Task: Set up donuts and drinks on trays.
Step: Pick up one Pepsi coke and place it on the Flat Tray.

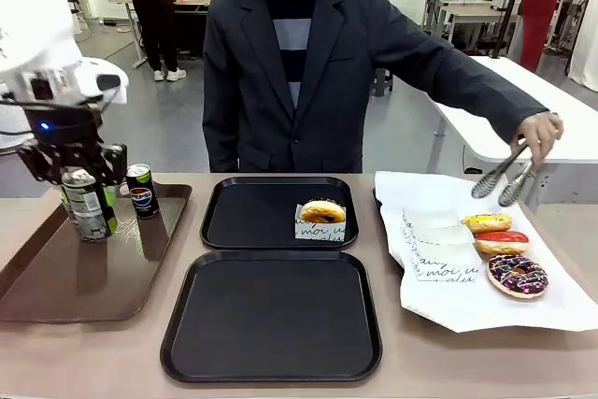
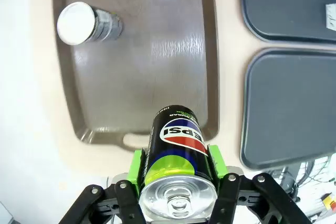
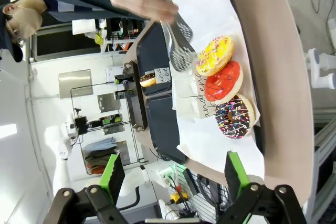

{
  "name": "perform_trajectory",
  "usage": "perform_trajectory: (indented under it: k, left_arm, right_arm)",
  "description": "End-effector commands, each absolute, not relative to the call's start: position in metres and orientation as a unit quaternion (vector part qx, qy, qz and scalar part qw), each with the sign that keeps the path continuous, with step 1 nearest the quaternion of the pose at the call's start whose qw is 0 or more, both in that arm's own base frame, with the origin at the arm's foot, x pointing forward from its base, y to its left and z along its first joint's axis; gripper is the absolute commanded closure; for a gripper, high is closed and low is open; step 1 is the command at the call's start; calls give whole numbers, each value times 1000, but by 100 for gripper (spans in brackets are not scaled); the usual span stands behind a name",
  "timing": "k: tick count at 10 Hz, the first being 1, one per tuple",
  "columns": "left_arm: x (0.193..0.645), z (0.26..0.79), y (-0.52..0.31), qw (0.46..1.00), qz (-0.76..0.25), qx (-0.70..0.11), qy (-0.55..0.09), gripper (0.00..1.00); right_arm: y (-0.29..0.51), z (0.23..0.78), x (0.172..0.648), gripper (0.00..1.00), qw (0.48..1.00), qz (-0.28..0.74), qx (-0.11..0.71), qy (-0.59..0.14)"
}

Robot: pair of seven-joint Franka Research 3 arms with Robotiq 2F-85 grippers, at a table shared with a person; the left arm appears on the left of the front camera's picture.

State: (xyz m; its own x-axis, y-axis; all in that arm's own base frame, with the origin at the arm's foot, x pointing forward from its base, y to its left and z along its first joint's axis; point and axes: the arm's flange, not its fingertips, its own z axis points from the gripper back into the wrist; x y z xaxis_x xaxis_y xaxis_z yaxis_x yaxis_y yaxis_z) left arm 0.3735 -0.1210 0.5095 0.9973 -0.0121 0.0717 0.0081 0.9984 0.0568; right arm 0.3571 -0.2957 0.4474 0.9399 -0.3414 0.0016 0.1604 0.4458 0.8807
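At frame left, the left gripper (image 1: 87, 184) clamps a Pepsi can (image 2: 178, 135) above the brown tray (image 1: 56, 277), probably bound for a black tray (image 1: 271, 315). The right gripper (image 3: 173, 177) is spread apart and empty.

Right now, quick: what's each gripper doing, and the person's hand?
Left gripper: closed on a can.
Right gripper: open, empty.
Person's hand: holding tongs.

Sleeved donut (image 1: 322, 210) on far black tray (image 1: 248, 217)
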Motion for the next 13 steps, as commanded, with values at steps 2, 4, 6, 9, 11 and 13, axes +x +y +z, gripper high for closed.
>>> perform_trajectory:
  k: [2, 4, 6, 9, 11, 13]
  left_arm:
    - [363, 529, -105, 995, 58, 59, -64, 100]
    - [357, 528, -120, 999, -4, 31, -44, 100]
    - [357, 528, -120, 999, -4, 31, -44, 100]
    - [356, 524, -119, 999, 5, 39, -37, 42]
    - [372, 517, -179, 996, -63, 56, -40, 42]
    - [381, 512, -211, 994, -89, 57, -33, 42]
  right_arm:
    - [-295, 448, 355, 0, 843, -146, 509, -93]
    - [-295, 448, 355, 0, 843, -146, 509, -93]
    - [-295, 448, 355, 0, 843, -146, 509, -93]
    - [-295, 448, 355, 0, 843, -146, 509, -93]
    - [-295, 448, 355, 0, 843, -146, 509, -93]
    - [-295, 448, 355, 0, 843, -146, 509, -93]
